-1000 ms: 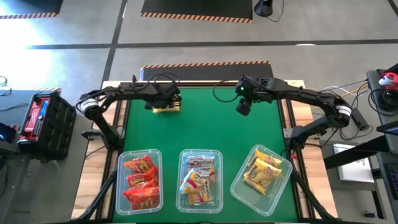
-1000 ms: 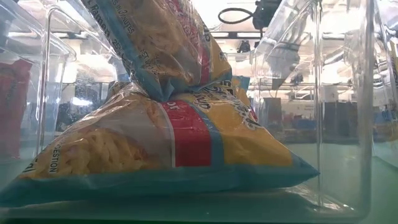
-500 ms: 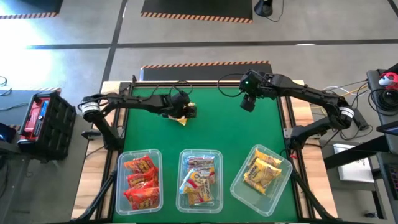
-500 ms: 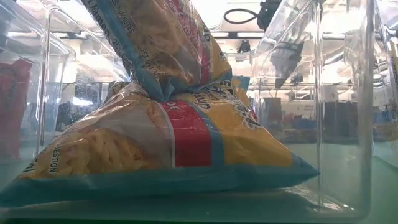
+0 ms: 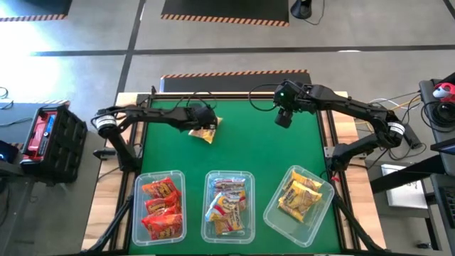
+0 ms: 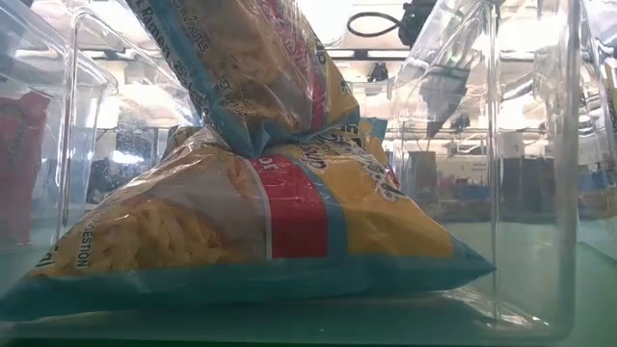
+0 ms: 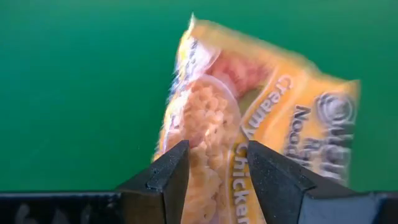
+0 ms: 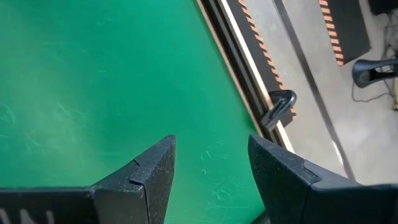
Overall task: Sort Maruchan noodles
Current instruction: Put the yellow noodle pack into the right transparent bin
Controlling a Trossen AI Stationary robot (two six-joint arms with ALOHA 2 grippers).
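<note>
The left claw [image 7: 212,177] pinches a yellow crinkly plastic noodle packet [image 7: 249,124], lifted over the far left of the green counter [image 5: 249,142]. The right claw [image 8: 208,180] hovers over the far right, its fingers spread and holding nothing, well apart from the packet.

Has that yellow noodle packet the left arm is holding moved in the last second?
Yes. The noodle packet, clamped in the left gripper, has travelled away from the table's far edge, toward the middle of the green mat and nearer the three tubs.
</note>
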